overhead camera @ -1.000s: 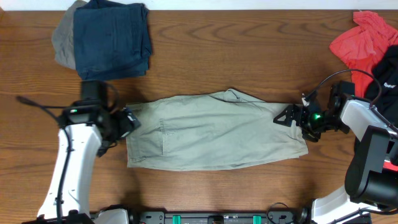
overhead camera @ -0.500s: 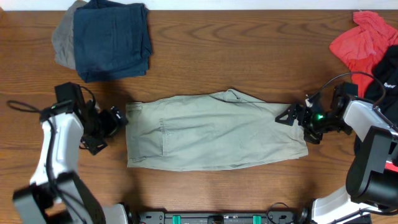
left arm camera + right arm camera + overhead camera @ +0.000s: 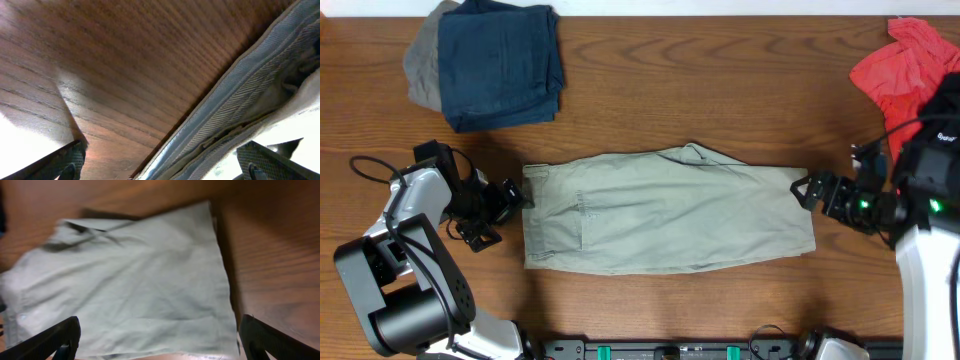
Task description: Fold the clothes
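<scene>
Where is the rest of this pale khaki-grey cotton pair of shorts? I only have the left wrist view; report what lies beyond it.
Observer: The shorts lie flat across the middle of the brown wooden table.
Operator: Report the right gripper.
Observer: The right gripper is at the shorts' right edge, jaws open, empty.
Operator: Other items.
Observer: A folded dark navy garment far left, a crumpled red shirt far right, both clear of the shorts.

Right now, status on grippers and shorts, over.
Both grippers open, holding nothing: left gripper at shorts left edge, right gripper at right edge. Shorts flat. Navy garment, red shirt well apart.
</scene>
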Tool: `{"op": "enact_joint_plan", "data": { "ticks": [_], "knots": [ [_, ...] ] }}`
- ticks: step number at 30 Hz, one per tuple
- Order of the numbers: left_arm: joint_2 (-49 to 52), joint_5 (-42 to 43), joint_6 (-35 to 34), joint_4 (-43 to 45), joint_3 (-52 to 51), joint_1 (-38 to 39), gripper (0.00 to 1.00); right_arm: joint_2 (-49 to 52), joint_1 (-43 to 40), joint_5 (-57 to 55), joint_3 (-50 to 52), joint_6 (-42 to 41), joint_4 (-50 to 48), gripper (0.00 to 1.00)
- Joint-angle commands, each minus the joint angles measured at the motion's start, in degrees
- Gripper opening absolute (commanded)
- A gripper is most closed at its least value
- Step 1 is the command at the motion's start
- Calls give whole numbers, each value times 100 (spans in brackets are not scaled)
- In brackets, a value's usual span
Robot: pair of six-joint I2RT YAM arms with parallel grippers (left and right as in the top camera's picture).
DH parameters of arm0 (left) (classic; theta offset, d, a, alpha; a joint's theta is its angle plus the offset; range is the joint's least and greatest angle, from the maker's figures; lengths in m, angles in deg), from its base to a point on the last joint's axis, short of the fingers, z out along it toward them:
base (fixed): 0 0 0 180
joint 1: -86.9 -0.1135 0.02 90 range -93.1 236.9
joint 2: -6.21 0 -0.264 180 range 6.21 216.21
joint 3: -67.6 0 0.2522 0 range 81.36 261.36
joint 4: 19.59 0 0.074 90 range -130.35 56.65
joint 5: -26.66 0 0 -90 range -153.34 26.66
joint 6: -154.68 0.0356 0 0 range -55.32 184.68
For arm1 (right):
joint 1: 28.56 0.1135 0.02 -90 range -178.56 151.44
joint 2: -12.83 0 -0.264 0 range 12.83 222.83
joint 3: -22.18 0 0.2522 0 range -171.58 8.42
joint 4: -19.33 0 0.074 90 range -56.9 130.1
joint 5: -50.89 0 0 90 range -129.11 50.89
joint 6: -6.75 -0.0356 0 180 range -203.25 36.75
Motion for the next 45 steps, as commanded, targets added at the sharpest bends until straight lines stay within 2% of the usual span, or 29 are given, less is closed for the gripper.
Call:
{"op": "enact_joint_plan", "data": {
  "ticks": [1, 7, 14, 17, 23, 24, 29, 36, 45],
  "knots": [
    [319, 101, 275, -13, -57, 9, 98, -669, -31, 286, -22, -72, 120, 99],
    [669, 164, 400, -31, -61, 271, 99, -1412, -31, 334, -22, -118, 111, 99],
    [979, 398, 479, -28, -61, 881, 82, -1388, -31, 337, -22, -133, 203, 99],
    [1016, 398, 378, -28, -61, 1110, 62, -1329, -31, 337, -22, -133, 229, 99],
    [1014, 372, 299, -28, -61, 1484, 9, -1252, -26, 334, -20, -131, 273, 99],
    [1012, 369, 251, -28, -59, 1495, 6, -1252, -26, 337, -22, -131, 278, 99],
    [920, 275, -24, -439, 205, 1427, 6, -1252, -26, 337, -20, -129, 385, 99],
    [542, -1668, -673, -2448, 1646, 1423, 6, -1224, -24, 337, -20, -129, 415, 99],
    [-256, -2269, -988, -4111, 3523, 1845, 6, -1091, -2, 354, -20, -131, 396, 99]
  ]
}}
